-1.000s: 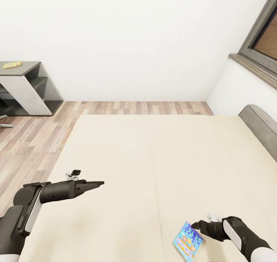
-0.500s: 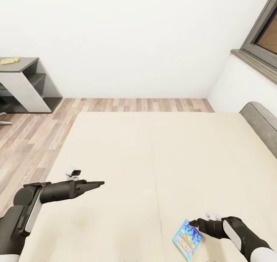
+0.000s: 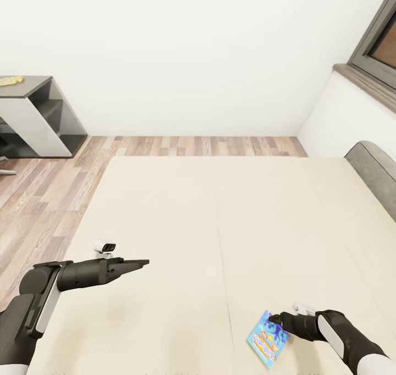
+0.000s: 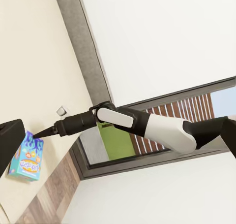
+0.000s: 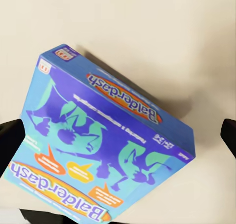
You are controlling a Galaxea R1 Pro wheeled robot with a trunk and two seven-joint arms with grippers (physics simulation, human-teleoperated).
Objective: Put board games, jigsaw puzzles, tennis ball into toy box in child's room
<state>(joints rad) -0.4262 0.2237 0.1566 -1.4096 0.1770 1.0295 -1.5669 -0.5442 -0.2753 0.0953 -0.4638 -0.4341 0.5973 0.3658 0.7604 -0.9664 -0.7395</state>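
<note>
The wide beige bed [image 3: 220,226] ran from the wood floor [image 3: 44,188] to the grey headboard [image 3: 377,171]. Over its near edge the right pincer [image 3: 276,321] hung open above the blue board game [image 3: 268,339], which lay flat. The left pincer [image 3: 144,263] hung open and empty above the bed's left side.

Distant puzzle [image 3: 11,81] cut off, indistinct
</note>
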